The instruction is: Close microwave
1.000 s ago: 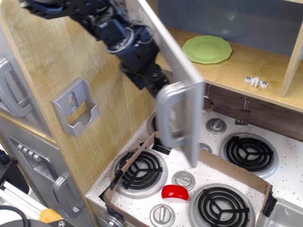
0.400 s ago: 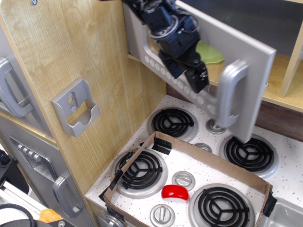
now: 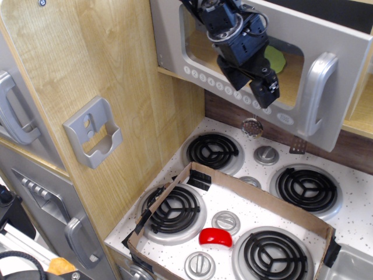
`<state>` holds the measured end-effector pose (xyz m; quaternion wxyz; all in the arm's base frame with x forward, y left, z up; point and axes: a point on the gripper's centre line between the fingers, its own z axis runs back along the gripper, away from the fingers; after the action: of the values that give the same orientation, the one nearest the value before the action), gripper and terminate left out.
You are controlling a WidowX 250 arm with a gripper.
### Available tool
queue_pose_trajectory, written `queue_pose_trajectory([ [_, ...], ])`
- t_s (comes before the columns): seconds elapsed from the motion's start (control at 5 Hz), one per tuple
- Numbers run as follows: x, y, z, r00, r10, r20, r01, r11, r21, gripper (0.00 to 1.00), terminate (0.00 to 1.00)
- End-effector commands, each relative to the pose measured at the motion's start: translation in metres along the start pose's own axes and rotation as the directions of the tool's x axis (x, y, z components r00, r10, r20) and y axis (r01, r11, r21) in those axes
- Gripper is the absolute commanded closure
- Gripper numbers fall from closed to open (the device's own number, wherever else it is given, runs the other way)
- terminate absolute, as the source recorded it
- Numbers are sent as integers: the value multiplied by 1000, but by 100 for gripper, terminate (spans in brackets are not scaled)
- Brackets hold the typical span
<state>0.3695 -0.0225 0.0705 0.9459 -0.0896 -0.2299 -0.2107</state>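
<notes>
Microwave (image 3: 326, 52) door swung from wide open to nearly shut; hand (image 3: 265, 87) followed, pressing door front.

Grey microwave (image 3: 326, 44), white-speckled stovetop (image 3: 355, 204)

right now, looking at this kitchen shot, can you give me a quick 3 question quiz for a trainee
1. True or false: the microwave door is fully shut.
2. What colour is the small object lying in the cardboard tray on the stovetop? A) red B) blue C) yellow
3. Fill in: the gripper is in front of the door's ____.

Key
1. False. The handle side still stands out from the cabinet, so the door is nearly but not fully closed.
2. A, the red object.
3. Window; a green plate shows through it.
</notes>
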Motion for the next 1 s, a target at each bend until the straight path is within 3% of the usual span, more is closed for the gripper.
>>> queue_pose_trajectory([
  [0.0, 37, -5, 11, 997, -33, 74, 31, 999, 27, 0, 0],
  [0.8, 72, -8, 6, 977, -78, 199, 72, 997, 36, 0, 0],
])
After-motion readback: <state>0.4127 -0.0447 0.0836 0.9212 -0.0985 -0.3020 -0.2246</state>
